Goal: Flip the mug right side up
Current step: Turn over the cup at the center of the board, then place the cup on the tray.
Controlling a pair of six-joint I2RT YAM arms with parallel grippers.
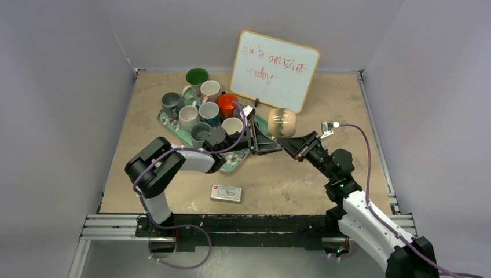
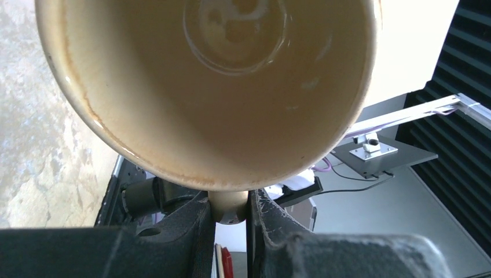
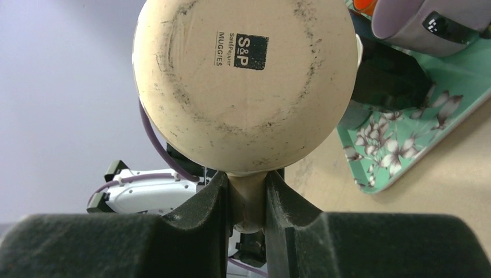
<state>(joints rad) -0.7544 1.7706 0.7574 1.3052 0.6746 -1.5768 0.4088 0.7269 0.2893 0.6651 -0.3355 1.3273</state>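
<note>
A beige mug (image 1: pixel 282 121) hangs in the air on its side, above the table to the right of the tray. My left gripper (image 1: pixel 278 146) reaches in from the left. In the left wrist view it is shut (image 2: pixel 230 208) on the mug's handle, and I look straight into the mug's open mouth (image 2: pixel 220 104). My right gripper (image 1: pixel 291 143) comes from the right. Its wrist view shows it shut (image 3: pixel 248 197) on the same handle, below the mug's stamped base (image 3: pixel 243 87). Both grippers hold the handle from opposite sides.
A green flowered tray (image 1: pixel 167 120) with several upright mugs stands at the back left; its corner (image 3: pixel 405 145) lies just beside the held mug. A whiteboard (image 1: pixel 275 69) leans at the back. A small flat box (image 1: pixel 226 193) lies near the front edge.
</note>
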